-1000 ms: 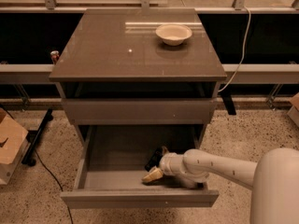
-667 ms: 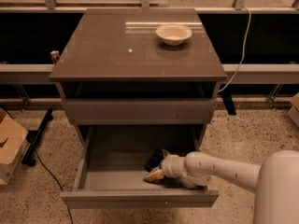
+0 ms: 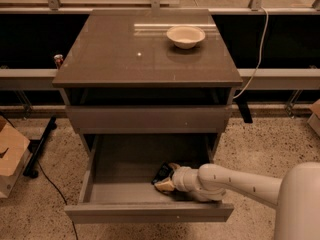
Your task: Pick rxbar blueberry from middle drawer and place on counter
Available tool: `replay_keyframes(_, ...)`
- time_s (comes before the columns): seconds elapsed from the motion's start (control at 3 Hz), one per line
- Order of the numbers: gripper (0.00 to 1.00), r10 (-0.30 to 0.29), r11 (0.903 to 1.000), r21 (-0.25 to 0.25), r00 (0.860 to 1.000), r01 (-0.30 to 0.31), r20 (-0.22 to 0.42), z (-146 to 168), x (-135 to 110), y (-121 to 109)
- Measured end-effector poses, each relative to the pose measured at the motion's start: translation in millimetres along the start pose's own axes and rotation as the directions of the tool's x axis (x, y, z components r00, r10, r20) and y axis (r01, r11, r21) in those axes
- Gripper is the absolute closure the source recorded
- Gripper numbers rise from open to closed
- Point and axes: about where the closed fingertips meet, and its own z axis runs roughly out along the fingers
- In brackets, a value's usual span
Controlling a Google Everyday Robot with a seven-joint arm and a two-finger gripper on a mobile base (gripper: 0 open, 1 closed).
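Rxbar blueberry (image 3: 162, 172), a small flat dark-wrapped bar, lies in the open wide grey-brown middle drawer (image 3: 125, 184), against the pale tool (image 3: 166, 183). Since a second ago the tool has barely shifted and the bar has not risen, so the lift to the glossy grey-brown worktop (image 3: 115, 49) is probably still to come. I cannot tell whether the tool is pinching it.

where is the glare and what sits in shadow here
Camera view: glare streaks the glossy counter behind the white bowl, plus a small bright dot mid-slab; the middle drawer is dim, darkest at the back; the pincer sits inside it beside the dark rxbar blueberry.
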Motion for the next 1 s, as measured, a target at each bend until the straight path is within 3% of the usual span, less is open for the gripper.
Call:
replay_keyframes(0.33,0.96,0.0,1.0,0.0,1.0,0.0,0.0,-2.1,-2.5,0.0)
replay_keyframes(1.0,1.0,0.0,1.0,0.0,1.0,0.0,0.0,-2.1,-2.5,0.0)
